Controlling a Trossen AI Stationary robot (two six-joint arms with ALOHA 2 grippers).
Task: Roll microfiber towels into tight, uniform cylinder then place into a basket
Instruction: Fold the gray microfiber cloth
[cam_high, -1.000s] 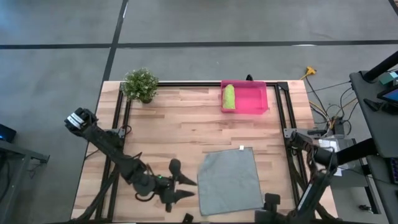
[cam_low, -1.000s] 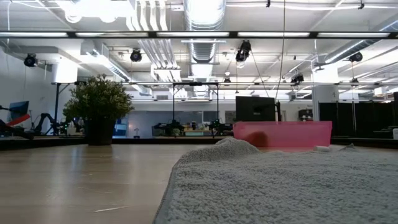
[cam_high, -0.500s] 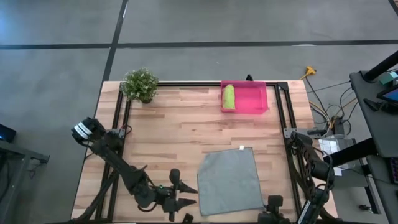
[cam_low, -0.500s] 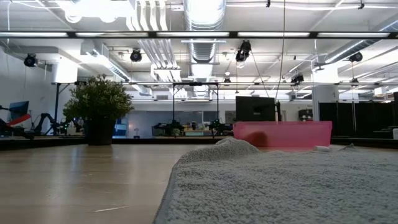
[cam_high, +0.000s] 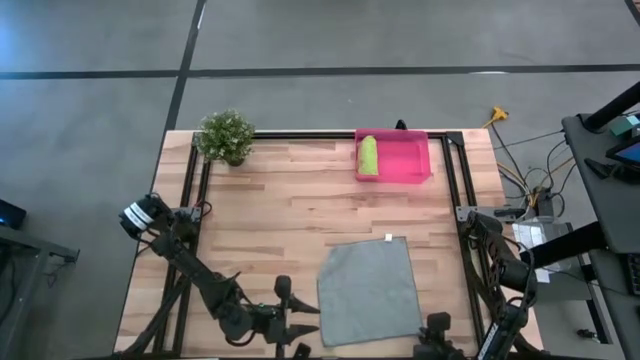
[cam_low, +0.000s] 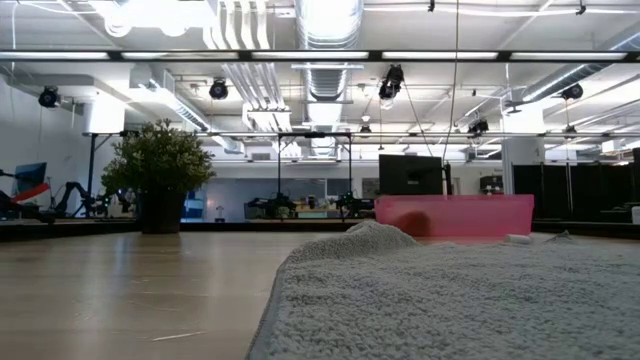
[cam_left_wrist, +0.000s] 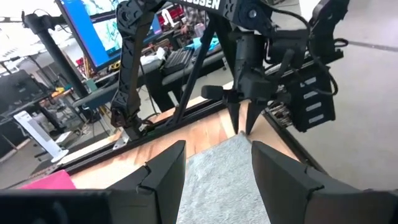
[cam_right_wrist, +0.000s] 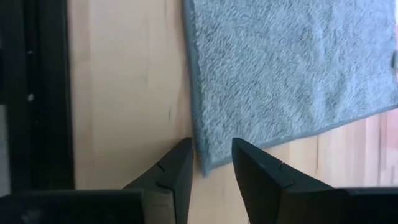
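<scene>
Fuzzy grey cloth towel (cam_high: 369, 292), pale wood-plank table (cam_high: 280, 200), glossy pink plastic basket (cam_high: 404, 160)

Grey towel (cam_high: 369, 290) lies flat; rolled green towel (cam_high: 368, 155) in pink basket (cam_high: 420, 160).

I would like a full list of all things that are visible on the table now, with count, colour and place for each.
grey towel: one, grey, lying flat at the near middle of the table, small white tag on its far edge.
green towel: one, lime green, rolled, inside the basket at its left side.
basket: one, bright pink, far edge of the table, right of centre.
potted plant: one, green, far left corner.
table: one, light wood with a black frame.
left gripper: open, at the near edge, left of the grey towel.
right gripper: open, over the grey towel's near right corner.
</scene>
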